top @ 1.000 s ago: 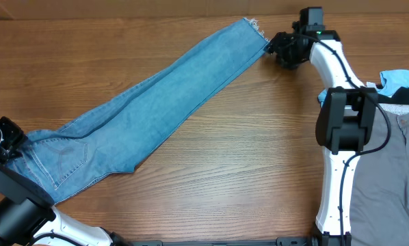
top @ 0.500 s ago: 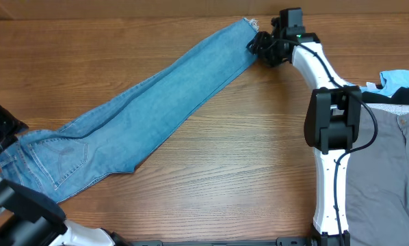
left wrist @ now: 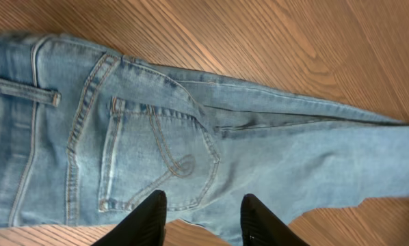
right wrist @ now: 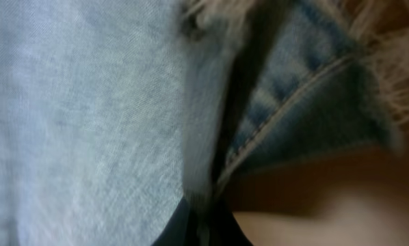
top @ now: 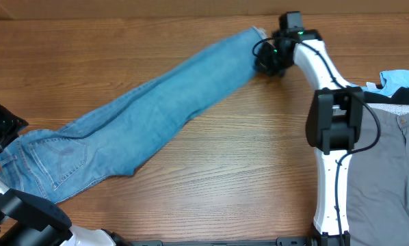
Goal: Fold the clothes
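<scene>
The right pincer (top: 265,61) is clenched on the far end of the jeans (top: 156,113), right at the leg's hem near the back edge of the desk (top: 245,164). In the right wrist view the dark fingertips close together at the bottom of the picture with denim running into them. The left pincer (top: 3,126) hangs released over the waist end at the left edge of the desk, its two black fingers (left wrist: 150,219) spread apart above the cloth and gripping nothing.

The wooden desk fills the whole scene. The light-blue jeans lie across it on a long diagonal, waist at the near left and legs stretching up to the far right, flat for the most part with soft wrinkles. A grey garment (top: 389,178) covers the right edge of the desk, well apart from the jeans, with a sky-blue garment (top: 403,80) just behind it. Under the left pincer sits a stitched back pocket (left wrist: 156,157). By the right pincer the frayed hem (right wrist: 368,55) shows pale loose threads.
</scene>
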